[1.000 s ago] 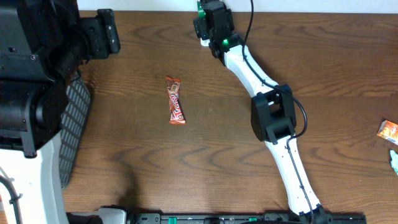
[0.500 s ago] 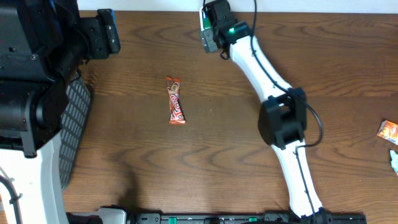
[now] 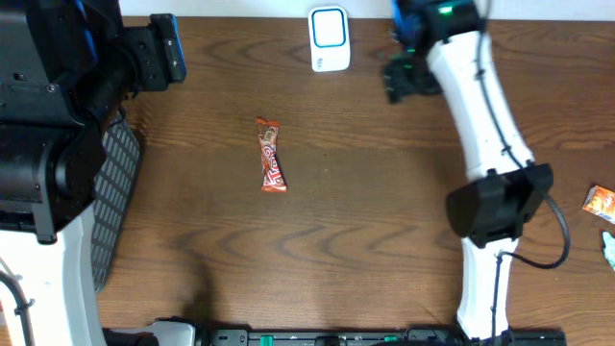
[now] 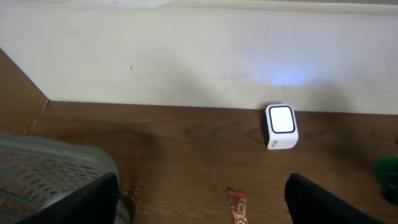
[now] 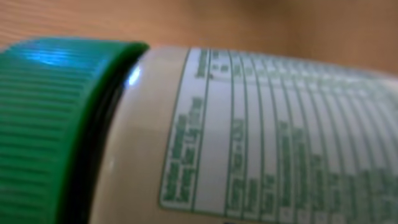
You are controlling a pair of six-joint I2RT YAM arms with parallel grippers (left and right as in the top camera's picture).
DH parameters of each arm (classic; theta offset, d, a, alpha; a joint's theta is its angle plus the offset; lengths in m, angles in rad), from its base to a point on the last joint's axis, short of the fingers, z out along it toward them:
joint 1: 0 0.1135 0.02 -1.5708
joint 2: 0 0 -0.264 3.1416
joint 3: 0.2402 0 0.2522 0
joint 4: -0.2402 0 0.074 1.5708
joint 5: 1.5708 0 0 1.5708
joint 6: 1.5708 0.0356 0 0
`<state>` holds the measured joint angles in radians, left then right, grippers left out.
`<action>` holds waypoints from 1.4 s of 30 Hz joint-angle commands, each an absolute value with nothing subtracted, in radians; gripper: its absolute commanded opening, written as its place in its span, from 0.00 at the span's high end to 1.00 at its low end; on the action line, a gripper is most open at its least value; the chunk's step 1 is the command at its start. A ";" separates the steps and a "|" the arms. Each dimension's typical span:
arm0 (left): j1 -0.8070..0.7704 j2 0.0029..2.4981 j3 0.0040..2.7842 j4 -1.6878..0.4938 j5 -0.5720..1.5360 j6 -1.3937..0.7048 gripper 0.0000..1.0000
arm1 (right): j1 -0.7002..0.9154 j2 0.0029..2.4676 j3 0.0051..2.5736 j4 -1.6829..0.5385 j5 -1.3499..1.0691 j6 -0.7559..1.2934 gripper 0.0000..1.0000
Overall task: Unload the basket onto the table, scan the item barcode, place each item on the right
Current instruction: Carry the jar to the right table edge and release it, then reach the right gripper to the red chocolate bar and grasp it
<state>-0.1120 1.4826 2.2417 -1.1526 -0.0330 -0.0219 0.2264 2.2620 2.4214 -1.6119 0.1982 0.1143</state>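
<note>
**Status.** The right gripper [image 3: 408, 77] hangs over the far side of the table [image 3: 384, 211], just right of the scanner [image 3: 328, 38]. It carries the bottle [image 5: 249, 137], its jaws set wide around the body. The left gripper [image 4: 202, 180] is spread open and empty at far left.

**Progress.** Pickup is judged complete. Whether a scan has registered cannot be told. The bottle is not in front of the lit scanner window; it has already been held at the scanner and is now being carried away to the right.

**View differences.**
- Right wrist: shows the green cap [image 5: 56, 124] and the printed label in blurred close-up. No barcode or fingers are visible.
- Overhead: hides the bottle under the arm. It shows a candy bar [image 3: 271, 154] lying left of centre, well apart from the scanner.
- Left wrist: shows the scanner face glowing against the far wall.
</note>
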 commanded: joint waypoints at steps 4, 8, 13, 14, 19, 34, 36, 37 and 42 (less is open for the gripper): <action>-0.107 1.476 2.236 -1.152 -0.046 -0.009 0.15 | -0.022 2.279 2.418 -1.673 0.268 0.138 0.31; -0.107 1.476 2.236 -1.152 -0.046 -0.009 0.15 | -0.186 2.279 2.397 -1.620 0.216 0.146 0.29; -0.107 1.476 2.236 -1.152 -0.046 -0.009 0.15 | -0.419 2.279 2.259 -1.446 0.099 0.163 0.29; -0.107 1.476 2.236 -1.152 -0.046 -0.009 0.15 | -0.449 2.279 2.216 -1.401 0.099 0.176 0.29; -0.107 1.476 2.236 -1.152 -0.046 -0.008 0.15 | -0.579 2.279 2.014 -1.179 0.119 0.186 0.29; -0.107 1.476 2.236 -1.152 -0.046 -0.009 0.15 | -0.850 2.278 2.035 -1.105 -0.073 0.187 0.01; -0.107 1.476 2.236 -1.152 -0.046 -0.009 0.15 | -0.855 2.278 2.112 -1.152 -0.176 0.187 0.01; -0.107 1.476 2.236 -1.152 -0.046 -0.009 0.15 | -0.855 2.277 2.162 -1.180 -0.242 0.187 0.01; -0.107 1.476 2.236 -1.152 -0.046 -0.009 0.15 | -0.799 2.255 2.387 -1.316 -0.532 0.249 0.01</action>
<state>-0.1120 1.4826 2.2417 -1.1526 -0.0330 -0.0219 -0.8520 2.2837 2.2902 -1.2785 -0.2741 0.2031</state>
